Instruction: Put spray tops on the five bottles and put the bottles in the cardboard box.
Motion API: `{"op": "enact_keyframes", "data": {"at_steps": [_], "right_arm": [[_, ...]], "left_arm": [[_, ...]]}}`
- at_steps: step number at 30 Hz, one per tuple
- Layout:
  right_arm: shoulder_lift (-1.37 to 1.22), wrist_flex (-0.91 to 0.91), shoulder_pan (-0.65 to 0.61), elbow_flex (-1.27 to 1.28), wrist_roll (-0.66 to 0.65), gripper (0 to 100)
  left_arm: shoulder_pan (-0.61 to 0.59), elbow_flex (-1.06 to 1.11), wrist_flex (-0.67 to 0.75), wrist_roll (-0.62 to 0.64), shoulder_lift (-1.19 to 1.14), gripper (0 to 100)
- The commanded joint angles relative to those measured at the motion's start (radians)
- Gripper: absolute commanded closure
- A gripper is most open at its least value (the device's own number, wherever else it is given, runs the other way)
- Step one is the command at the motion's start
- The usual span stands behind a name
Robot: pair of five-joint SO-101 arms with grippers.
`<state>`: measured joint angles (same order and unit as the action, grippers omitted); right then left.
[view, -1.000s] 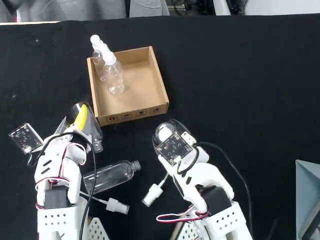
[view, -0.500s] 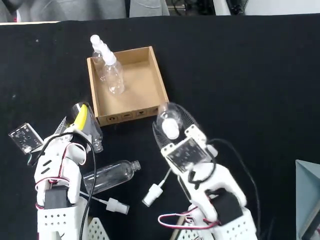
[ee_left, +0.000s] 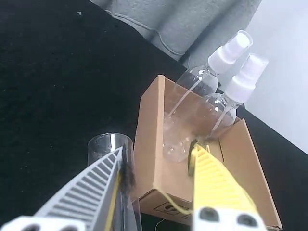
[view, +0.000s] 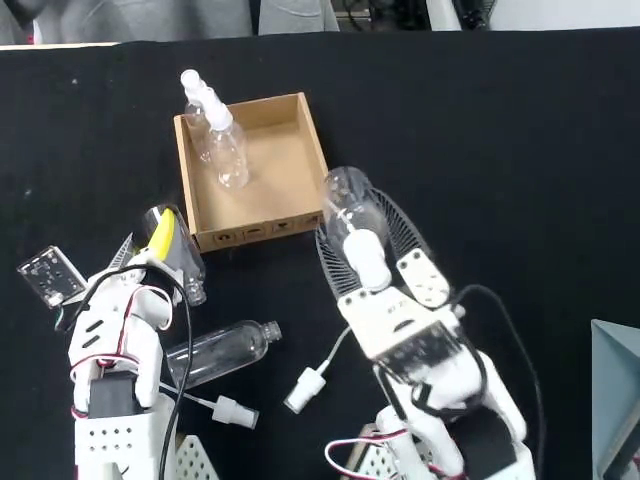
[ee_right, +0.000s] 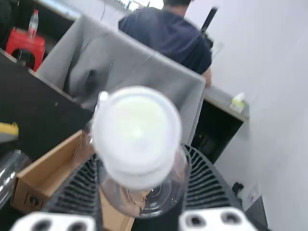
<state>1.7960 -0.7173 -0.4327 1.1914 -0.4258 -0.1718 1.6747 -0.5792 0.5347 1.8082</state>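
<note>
Two capped bottles (view: pixel 222 145) are lying in the cardboard box (view: pixel 285 175). Over the last second my right gripper (view: pixel 358 225), clenching a third capped bottle (view: pixel 348 200), is rising just beside the box's near corner, so I am judging the drop close.

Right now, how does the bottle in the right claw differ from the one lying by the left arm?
The held bottle wears a white spray top; the lying bottle has a bare neck. The held bottle is gripped in the right claw; the lying bottle rests flat on the table. Both are clear plastic.
</note>
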Motion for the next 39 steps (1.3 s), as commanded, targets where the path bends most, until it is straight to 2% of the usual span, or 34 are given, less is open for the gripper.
{"op": "enact_keyframes", "data": {"at_steps": [1, 9, 17, 26, 28, 33, 39], "right_arm": [[-0.101, 0.066, 0.020, -0.125, 0.005, 94.9], [-0.429, 0.189, -0.063, -0.171, 0.006, 94.9], [-0.622, 0.296, -0.147, -0.182, 0.008, 94.9], [-0.892, 0.201, -0.178, -0.386, 0.009, 94.6], [-0.952, 0.186, -0.176, -0.429, 0.051, 94.5], [-1.049, 0.192, -0.176, -0.509, 0.249, 94.4], [-1.122, 0.193, -0.176, -0.570, 0.295, 94.4]], "left_arm": [[0.002, 0.025, -0.009, -0.015, 0.015, 79], [0.002, 0.025, -0.009, -0.015, 0.015, 79], [-0.004, 0.025, -0.008, -0.015, 0.015, 79], [-0.004, 0.025, -0.006, -0.015, 0.015, 79], [-0.004, 0.025, -0.006, -0.015, 0.015, 79], [-0.001, 0.025, -0.006, -0.015, 0.015, 79], [-0.001, 0.025, -0.005, -0.015, 0.015, 79]]}}
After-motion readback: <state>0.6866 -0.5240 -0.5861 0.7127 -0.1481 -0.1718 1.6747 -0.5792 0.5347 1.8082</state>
